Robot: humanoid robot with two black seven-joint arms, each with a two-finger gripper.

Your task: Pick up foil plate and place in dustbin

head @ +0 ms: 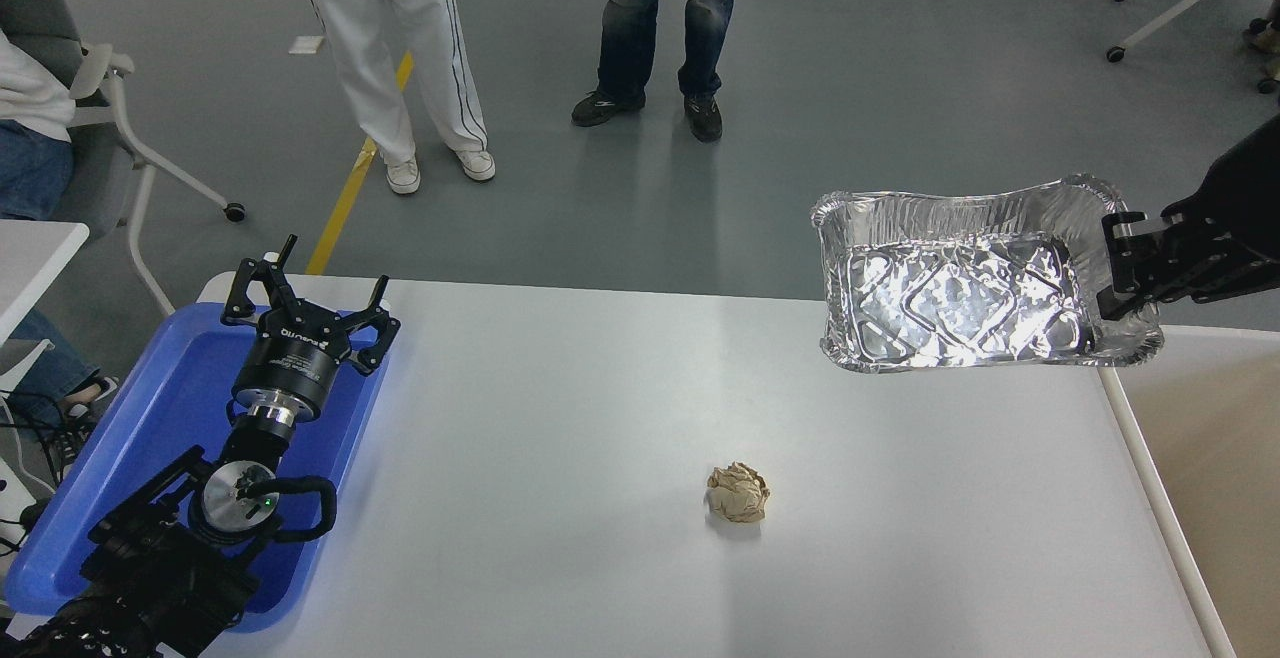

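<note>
paper ball [738, 493] left of raised foil plate [965, 283]

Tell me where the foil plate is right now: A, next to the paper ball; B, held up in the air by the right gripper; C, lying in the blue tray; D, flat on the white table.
B: the right gripper clamps the right rim of the foil plate, which hangs above the table's far right corner, near the dustbin.

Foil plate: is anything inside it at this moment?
Nothing shows inside the foil plate, only its embossed bottom. The right pincer holds its right rim and covers that edge, so that strip cannot be checked.
</note>
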